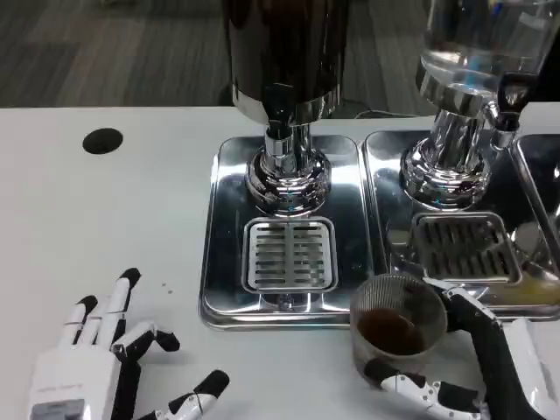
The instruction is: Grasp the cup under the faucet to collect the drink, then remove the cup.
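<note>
right hand (490, 367) wrist running off the lower right corner | its fingers hiding the cup (398, 325) near lower wall | left hand (105, 359) base being cropped below | tank (284, 44) above cup being cut off at top

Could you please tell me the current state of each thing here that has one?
cup: upright, holding dark drink, off the drip grate
right hand: grips the cup
left hand: open, fingers spread, holds nothing
drip grate: bare
</note>
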Robot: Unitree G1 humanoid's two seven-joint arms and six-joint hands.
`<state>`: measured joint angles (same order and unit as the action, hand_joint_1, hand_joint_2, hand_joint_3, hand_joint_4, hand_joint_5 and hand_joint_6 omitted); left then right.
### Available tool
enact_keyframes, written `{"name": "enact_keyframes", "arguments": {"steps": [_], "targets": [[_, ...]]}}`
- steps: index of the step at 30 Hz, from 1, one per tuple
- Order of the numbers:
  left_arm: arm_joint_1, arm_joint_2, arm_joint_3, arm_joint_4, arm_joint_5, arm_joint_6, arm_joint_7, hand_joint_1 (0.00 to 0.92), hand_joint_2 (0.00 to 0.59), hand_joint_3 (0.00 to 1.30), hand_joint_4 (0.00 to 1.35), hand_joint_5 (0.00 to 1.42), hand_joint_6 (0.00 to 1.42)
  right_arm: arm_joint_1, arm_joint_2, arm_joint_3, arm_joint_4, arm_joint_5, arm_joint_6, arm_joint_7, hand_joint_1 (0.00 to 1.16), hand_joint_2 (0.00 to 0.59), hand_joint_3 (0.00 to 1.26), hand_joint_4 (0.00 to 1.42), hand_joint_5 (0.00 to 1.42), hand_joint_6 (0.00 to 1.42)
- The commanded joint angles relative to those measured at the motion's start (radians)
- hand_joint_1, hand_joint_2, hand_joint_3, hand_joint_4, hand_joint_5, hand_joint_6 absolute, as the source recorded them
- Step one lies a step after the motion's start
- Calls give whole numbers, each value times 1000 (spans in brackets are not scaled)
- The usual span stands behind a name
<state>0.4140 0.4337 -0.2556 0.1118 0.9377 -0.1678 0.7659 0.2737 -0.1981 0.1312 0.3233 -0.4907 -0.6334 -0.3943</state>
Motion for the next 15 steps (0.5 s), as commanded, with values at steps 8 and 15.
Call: {"name": "enact_keyframes", "arguments": {"steps": [8, 15], "targets": [[0, 7, 6, 11, -27, -21, 3, 0, 148, 655, 32, 187, 123, -24, -15, 3, 39, 44, -69, 33, 679, 162, 146, 252, 327, 368], [2, 11, 5, 10, -18, -17, 10, 0, 149, 663, 37, 188, 125, -25, -29, 11, 34, 77, -74, 103, 612, 150, 0, 0, 73, 195]]}}
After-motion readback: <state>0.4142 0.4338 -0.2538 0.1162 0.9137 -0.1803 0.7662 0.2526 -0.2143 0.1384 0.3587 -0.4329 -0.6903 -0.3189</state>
